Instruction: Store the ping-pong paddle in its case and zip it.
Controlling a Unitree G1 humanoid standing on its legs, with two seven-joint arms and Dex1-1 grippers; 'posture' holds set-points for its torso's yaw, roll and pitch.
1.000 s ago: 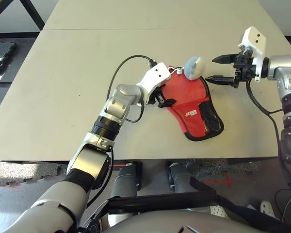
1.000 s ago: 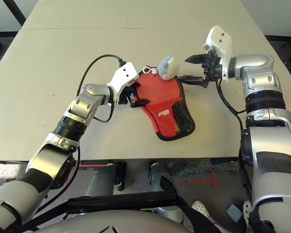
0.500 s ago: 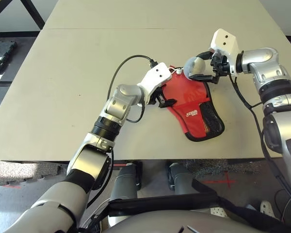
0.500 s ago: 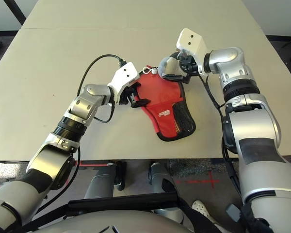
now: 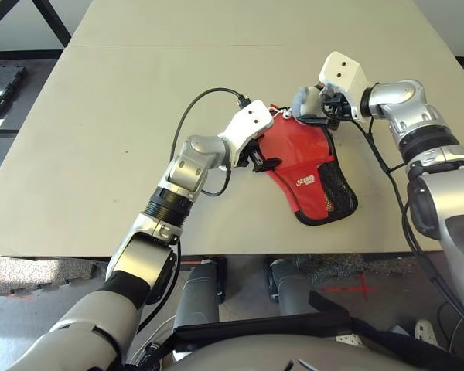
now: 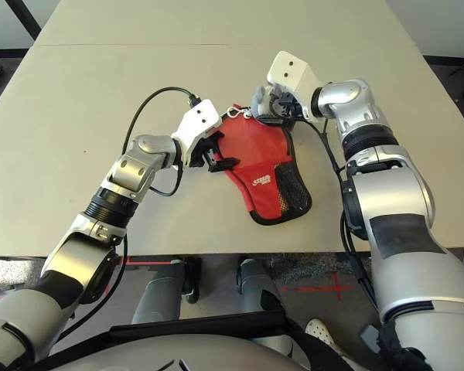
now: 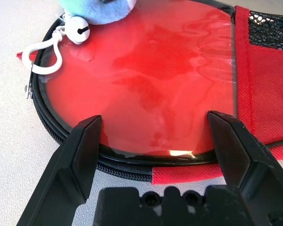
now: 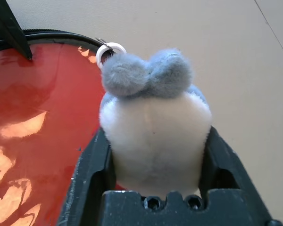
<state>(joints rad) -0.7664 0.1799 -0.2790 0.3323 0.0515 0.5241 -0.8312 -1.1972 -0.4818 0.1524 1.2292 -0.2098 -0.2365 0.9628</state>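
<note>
The red case (image 5: 310, 182) lies on the table, its black mesh pocket (image 5: 336, 189) toward me. Inside its black zip edging lies the ping-pong paddle (image 7: 146, 70), glossy red face up; the handle is hidden. My left gripper (image 5: 259, 160) is open at the case's left rim, its fingers (image 7: 80, 155) straddling the zip edge. A fluffy white and grey ball (image 8: 153, 117) hangs from a white clip (image 7: 47, 52) at the case's far end. My right gripper (image 5: 315, 114) is closing on that ball, one finger (image 8: 92, 160) at each side.
A small white bell (image 7: 78, 29) sits beside the clip. A black cable (image 5: 192, 110) loops from my left wrist over the table. The table's front edge (image 5: 216, 253) runs just below the case, and a seam (image 5: 178, 46) crosses the far side.
My right gripper swung left from beside the case onto the fluffy ball and is closing around it. The left arm and the case stayed where they were.
</note>
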